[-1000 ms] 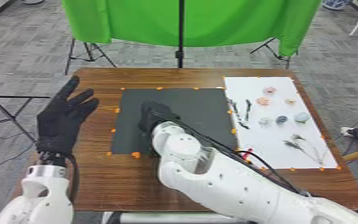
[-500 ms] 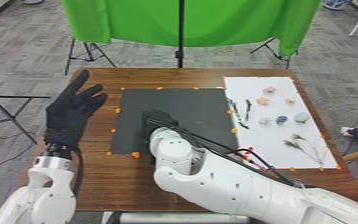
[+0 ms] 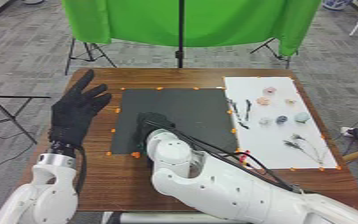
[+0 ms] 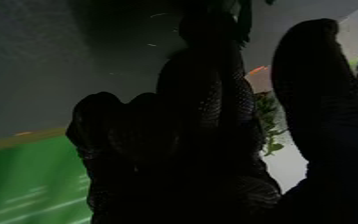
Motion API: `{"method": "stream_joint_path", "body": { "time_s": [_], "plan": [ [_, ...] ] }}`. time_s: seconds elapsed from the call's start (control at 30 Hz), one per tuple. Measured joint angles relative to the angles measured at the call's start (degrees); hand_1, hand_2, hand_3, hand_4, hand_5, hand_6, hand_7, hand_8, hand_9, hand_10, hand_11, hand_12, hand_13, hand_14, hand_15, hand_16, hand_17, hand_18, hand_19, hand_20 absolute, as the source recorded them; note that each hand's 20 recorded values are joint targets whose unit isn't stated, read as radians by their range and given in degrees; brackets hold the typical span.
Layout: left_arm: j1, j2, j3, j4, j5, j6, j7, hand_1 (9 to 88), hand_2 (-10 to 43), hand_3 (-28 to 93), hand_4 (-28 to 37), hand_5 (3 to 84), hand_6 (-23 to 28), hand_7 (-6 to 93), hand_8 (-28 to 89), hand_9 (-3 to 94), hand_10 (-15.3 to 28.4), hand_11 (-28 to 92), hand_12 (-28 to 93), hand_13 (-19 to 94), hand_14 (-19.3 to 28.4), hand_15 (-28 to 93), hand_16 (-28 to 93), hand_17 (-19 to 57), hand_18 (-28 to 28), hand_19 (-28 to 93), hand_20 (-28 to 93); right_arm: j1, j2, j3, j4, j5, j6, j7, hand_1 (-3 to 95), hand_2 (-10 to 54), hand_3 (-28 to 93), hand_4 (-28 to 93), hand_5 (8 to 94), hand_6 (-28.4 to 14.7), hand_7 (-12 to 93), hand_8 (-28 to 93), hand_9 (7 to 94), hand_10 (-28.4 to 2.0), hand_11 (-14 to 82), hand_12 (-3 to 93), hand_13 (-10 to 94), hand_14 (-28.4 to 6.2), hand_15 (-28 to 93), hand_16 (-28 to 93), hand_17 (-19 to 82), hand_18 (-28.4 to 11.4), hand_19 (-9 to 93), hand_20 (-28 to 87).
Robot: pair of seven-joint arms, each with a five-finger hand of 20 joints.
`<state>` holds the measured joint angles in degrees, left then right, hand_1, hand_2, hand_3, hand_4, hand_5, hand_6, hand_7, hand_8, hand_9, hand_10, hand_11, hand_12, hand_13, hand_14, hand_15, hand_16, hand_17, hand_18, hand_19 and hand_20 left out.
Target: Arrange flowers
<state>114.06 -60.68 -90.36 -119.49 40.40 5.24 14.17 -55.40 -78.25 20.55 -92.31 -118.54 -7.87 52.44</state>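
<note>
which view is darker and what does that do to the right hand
The right wrist view: the right hand is nearly black there, with faint light on its mesh; the head view is evenly lit, the white sheet bright.

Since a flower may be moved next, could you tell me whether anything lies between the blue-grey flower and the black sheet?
Yes: in the head view, a pale flower and then the dark sprigs lie between the blue-grey flower and the black sheet.
</note>
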Motion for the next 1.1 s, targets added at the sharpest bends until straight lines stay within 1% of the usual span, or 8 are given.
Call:
{"method": "stream_joint_path", "body": {
  "time_s": [0.2,0.33,0.53,0.67,0.8,0.87,0.97,1.1],
  "plan": [
    [2.68,1.25,-0.39,-1.29,-0.55,1.53,2.68,21.6,5.3,83,-27.3,34.0,6.0,7.4,-8,35.1,19.8,21,11,23,28.4,56,-9,-8.0,28.4,53,5,-0.48,-0.13,0.59,-0.41,0.16,-0.46,-1.08,35.7,-9.5,66,-28,83.4,-3.5,21,-12,79.9,-13.9,60.0,25.4,79,-9.8,79,23,48,-23.4,93,43],
    [4.67,1.27,-1.55,-2.18,-0.75,2.30,3.08,21.8,5.4,83,-27.4,34.0,6.0,7.4,-8,35.1,19.8,21,11,23,28.4,57,-9,-8.0,28.4,53,5,-1.08,0.46,0.63,-1.85,-1.57,-0.05,-0.94,33.6,-9.4,66,-28,86.0,-3.6,21,-12,81.6,-14.1,59.4,25.4,80,-9.9,79,22,50,-24.1,93,44],
    [8.76,1.09,-3.04,-3.66,-1.69,3.55,4.45,21.3,5.6,82,-27.9,34.0,6.0,7.4,-8,35.3,19.8,21,11,23,28.4,57,-9,-8.0,28.4,53,5,-6.07,4.34,5.27,-10.25,-6.08,0.79,-0.88,32.4,-7.7,65,-26,85.3,-4.1,20,-11,80.9,-15.1,57.6,25.7,79,-11.0,78,23,49,-24.5,93,43],
    [11.82,0.85,-3.65,-4.28,-2.70,4.77,6.17,20.3,5.9,82,-28.1,34.0,5.9,7.5,-8,35.3,19.8,22,12,23,28.4,57,-9,-8.0,28.4,54,5,-9.95,9.20,9.49,-16.99,-5.04,2.51,-0.60,32.3,-6.1,67,-26,79.1,-5.2,19,-11,78.6,-16.0,51.5,22.9,76,-12.0,75,21,45,-24.7,93,32],
    [13.42,1.00,-3.33,-3.90,-5.42,6.26,8.54,19.3,6.1,81,-28.2,34.1,5.9,7.6,-8,35.4,19.8,22,12,23,28.4,57,-9,-8.0,28.4,54,6,-13.21,15.75,12.38,-22.90,-5.07,9.97,1.32,32.8,-5.8,70,-25,72.0,-6.1,17,-11,74.2,-17.6,47.8,20.9,71,-13.3,72,18,41,-24.8,93,18],
    [13.90,1.34,-3.04,-3.66,-8.49,7.04,9.48,19.0,6.1,82,-28.2,34.2,5.9,7.7,-8,35.4,19.7,22,12,23,28.4,57,-9,-8.0,28.4,54,6,-15.89,19.16,15.53,-26.03,-5.38,14.39,3.19,33.1,-5.7,70,-25,70.2,-6.2,16,-11,72.8,-17.7,45.3,19.6,69,-13.9,72,17,39,-24.8,93,15],
    [15.15,2.31,-2.40,-3.40,-12.24,7.88,12.81,18.9,6.2,82,-28.2,34.3,5.8,7.8,-8,35.5,19.7,22,12,24,28.4,57,-9,-8.0,28.4,54,6,-21.46,23.77,22.68,-30.42,-7.42,17.97,5.05,33.4,-5.6,71,-25,69.7,-6.3,16,-11,72.4,-17.8,44.0,19.1,69,-14.3,72,17,38,-24.9,93,14],
    [17.26,2.90,-2.40,-3.28,-12.23,8.54,15.10,18.8,6.2,82,-28.3,34.3,5.9,7.8,-8,35.6,19.7,22,12,24,28.4,57,-9,-8.0,28.4,54,6,-29.23,30.62,30.34,-34.51,-18.50,18.97,9.40,33.3,-5.5,71,-25,68.3,-6.4,15,-11,71.8,-17.9,43.5,19.0,68,-14.5,72,16,37,-25.0,93,13]
  ]
}}
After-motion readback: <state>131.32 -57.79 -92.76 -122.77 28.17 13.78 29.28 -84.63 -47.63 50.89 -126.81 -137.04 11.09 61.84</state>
